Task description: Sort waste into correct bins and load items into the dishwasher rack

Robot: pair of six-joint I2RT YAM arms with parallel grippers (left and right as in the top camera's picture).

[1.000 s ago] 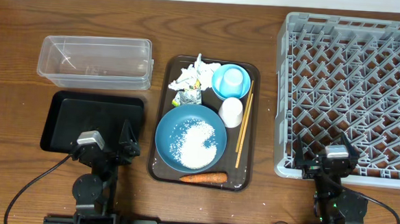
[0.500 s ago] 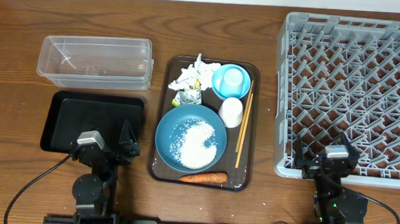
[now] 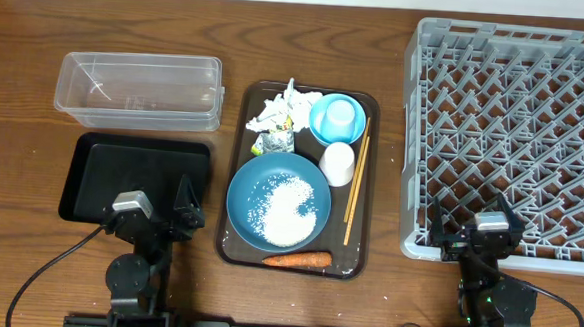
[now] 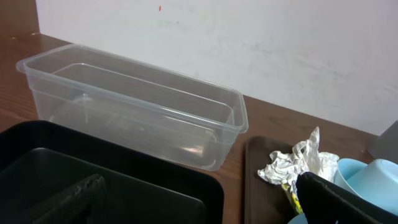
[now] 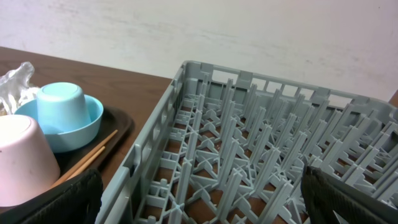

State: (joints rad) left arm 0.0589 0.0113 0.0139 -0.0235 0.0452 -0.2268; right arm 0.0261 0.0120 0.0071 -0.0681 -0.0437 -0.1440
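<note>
- Wood counter [image 3: 14, 119] shows bare strips between serving tray [image 3: 361, 249], rack [image 3: 514, 135], clear tub [image 3: 139, 90] and black tray [image 3: 121, 170].
- Serving tray holds one dish [image 3: 256, 187] of rice [image 3: 288, 208], one carrot [image 3: 297, 259], tissue [image 3: 280, 111], wrapper [image 3: 273, 141], bowl [image 3: 336, 119], cup [image 3: 337, 164] and two chopsticks [image 3: 356, 182].
- Left gripper [image 3: 157, 209] and right gripper [image 3: 474, 225] are spread wide, empty.

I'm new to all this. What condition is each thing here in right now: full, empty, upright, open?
Clear plastic rectangular tub, upright, empty.
Shallow black rectangular tray, empty.
Large grey plastic lattice rack, nothing loaded.
Large round blue dish, holding white rice.
Small light-blue bowl, upright, light-blue cup inverted inside.
Small white cup, upside down.
White tissue, crumpled.
Orange carrot, whole, lying flat.
Left pincer, open, holding nothing.
Right pincer, open, holding nothing.
</note>
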